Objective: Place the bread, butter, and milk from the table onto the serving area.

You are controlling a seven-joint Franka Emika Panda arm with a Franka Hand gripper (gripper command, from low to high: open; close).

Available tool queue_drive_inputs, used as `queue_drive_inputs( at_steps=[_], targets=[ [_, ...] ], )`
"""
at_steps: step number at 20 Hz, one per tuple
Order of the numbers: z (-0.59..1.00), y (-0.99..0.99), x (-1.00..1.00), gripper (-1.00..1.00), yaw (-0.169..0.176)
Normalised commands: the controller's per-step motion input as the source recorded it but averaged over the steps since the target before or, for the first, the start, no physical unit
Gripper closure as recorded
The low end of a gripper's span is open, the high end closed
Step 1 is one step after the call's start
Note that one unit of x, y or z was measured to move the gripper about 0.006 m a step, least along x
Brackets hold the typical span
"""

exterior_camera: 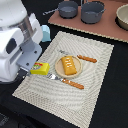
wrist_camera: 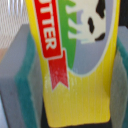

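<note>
In the exterior view the white arm fills the upper left of the frame, and its gripper point(exterior_camera: 31, 69) reaches down toward the left edge of the serving area point(exterior_camera: 95, 75), the pale striped mat that covers the middle of the black bench point(exterior_camera: 117, 95). The jaws are pinching the butter point(exterior_camera: 40, 68), a bright yellow pack at centre left of the frame, right over the mat's left border; it hangs clear above the mat. Its long axis runs roughly left to right in this view, tilted slightly down toward the right.

The wrist view shows the butter point(wrist_camera: 75, 60) close up, filling the frame between two grey pads point(wrist_camera: 17, 75) with teal edging pressed on either side of it. The pack's long axis runs top to bottom of this frame, and the red banner with white lettering runs along that length.

The bread point(exterior_camera: 69, 65) lies on the round tan plate point(exterior_camera: 58, 70) in the middle of the mat, its long axis running from upper left to lower right. A fork point(exterior_camera: 64, 81) lies just below the plate and a knife point(exterior_camera: 84, 58) just above and right of it.

The milk point(exterior_camera: 45, 33) stands on the bench at upper left, beside the mat's far corner and partly hidden behind the arm. Two grey pots point(exterior_camera: 93, 11) sit on the reddish-brown board point(exterior_camera: 112, 31) along the top of the frame
</note>
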Motion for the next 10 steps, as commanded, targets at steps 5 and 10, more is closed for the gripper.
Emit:
queue_drive_inputs(
  at_steps=[5,10],
  targets=[
    [-0.01,-0.24,0.88,1.0,-0.086],
    [-0.12,-0.16,0.86,1.0,-0.08]
  ],
)
